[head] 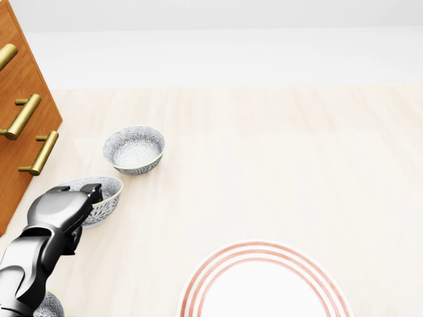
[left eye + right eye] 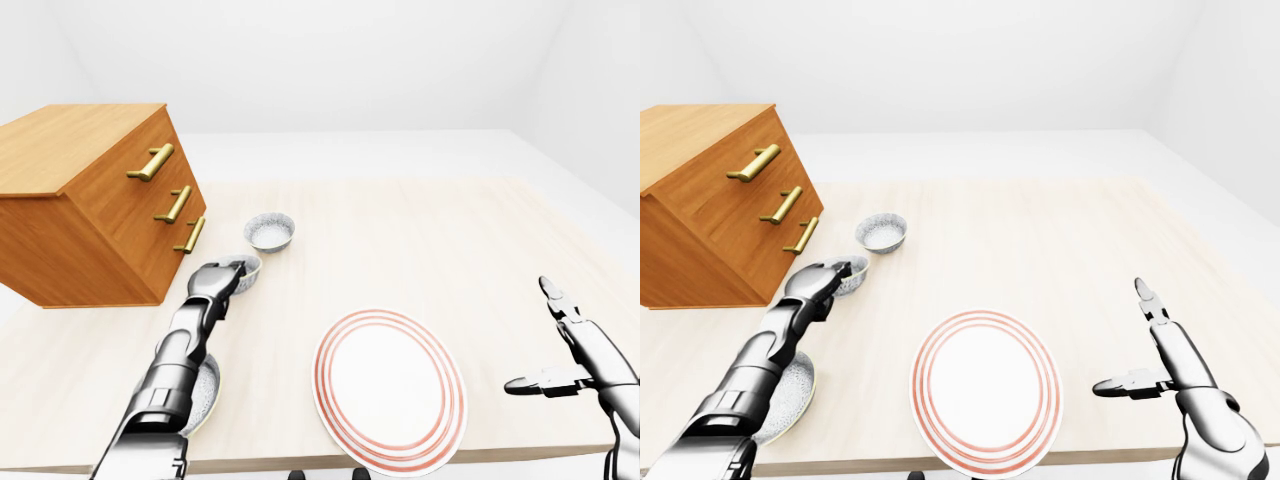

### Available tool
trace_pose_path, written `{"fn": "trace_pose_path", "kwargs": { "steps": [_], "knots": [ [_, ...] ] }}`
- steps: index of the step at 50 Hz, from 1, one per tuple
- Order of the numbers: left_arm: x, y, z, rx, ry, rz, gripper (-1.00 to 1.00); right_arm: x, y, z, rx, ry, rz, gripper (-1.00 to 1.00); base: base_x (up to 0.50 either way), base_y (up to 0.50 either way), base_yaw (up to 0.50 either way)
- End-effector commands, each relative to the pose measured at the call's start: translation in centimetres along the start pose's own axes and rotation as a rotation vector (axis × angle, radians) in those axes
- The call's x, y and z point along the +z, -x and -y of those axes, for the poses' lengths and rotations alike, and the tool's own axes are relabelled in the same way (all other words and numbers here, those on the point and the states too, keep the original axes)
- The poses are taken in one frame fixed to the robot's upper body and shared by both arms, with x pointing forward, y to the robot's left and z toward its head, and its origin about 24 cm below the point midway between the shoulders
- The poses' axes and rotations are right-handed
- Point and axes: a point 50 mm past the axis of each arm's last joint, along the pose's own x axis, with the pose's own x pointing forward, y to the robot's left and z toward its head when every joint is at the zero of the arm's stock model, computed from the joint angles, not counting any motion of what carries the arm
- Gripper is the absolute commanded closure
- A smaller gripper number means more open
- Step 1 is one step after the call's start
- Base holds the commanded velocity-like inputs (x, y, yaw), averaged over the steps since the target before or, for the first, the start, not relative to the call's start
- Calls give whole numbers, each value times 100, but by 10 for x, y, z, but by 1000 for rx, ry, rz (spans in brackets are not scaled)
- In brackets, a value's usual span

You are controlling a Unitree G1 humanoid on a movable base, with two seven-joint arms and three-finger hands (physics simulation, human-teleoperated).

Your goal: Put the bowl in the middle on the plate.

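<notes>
Three bowls line the left side of the table (image 1: 284,145) in the eye views. The nearest bowl (image 2: 790,392) lies half under the left forearm; the head view catches only a sliver of it. Just right of it sits the red-ringed plate (image 2: 390,392). The right hand (image 2: 1160,368), seen only in the eye views, hovers with fingers spread. Farther up, the left hand (image 1: 63,208) pinches the near rim of the middle bowl (image 1: 107,190), which the head view shows tilted. Beyond stand the far bowl (image 1: 134,150) and the chest of drawers (image 2: 90,200).
</notes>
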Motion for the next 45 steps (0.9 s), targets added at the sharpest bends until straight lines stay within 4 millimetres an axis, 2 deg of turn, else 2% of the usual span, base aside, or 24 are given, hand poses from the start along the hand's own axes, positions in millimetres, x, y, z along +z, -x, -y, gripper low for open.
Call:
{"fn": "trace_pose_path", "kwargs": {
  "steps": [1,3,6,10,12,16,22,29,31,39,42,43,45],
  "knots": [
    [8,41,-16,15,-10,53,100,0,-1,0,2,2,-4,-100,0,0,0],
    [8,56,-24,30,3,59,100,-1,-1,-1,2,2,-4,-100,0,0,0],
    [7,62,-25,37,13,50,100,0,0,0,3,2,-3,-100,0,0,0],
    [4,82,-25,41,28,38,100,-2,-1,-1,2,3,-4,-100,0,0,0],
    [4,84,-25,43,36,34,100,-2,-1,-1,2,3,-4,-100,0,0,0],
    [4,104,-37,73,61,39,100,-2,-1,-1,2,4,-5,-100,0,0,0],
    [8,123,-52,126,97,56,100,-3,-1,-1,1,5,-6,-100,0,0,0],
    [10,128,-54,135,110,63,100,-3,-1,-1,2,6,-7,-100,0,0,0],
    [18,131,-63,196,125,90,100,-2,-1,-1,3,9,-8,-100,0,0,0],
    [33,147,-80,261,141,166,100,-2,-1,-2,3,10,-9,-100,0,0,0],
    [43,154,-85,273,177,228,100,-2,-1,-2,3,11,-9,-100,0,0,0],
    [52,161,-93,306,190,273,100,-2,-1,-2,3,11,-10,-100,0,0,0],
    [57,165,-98,345,151,277,100,-2,-2,-2,2,14,-13,-100,0,0,0]
  ]
}}
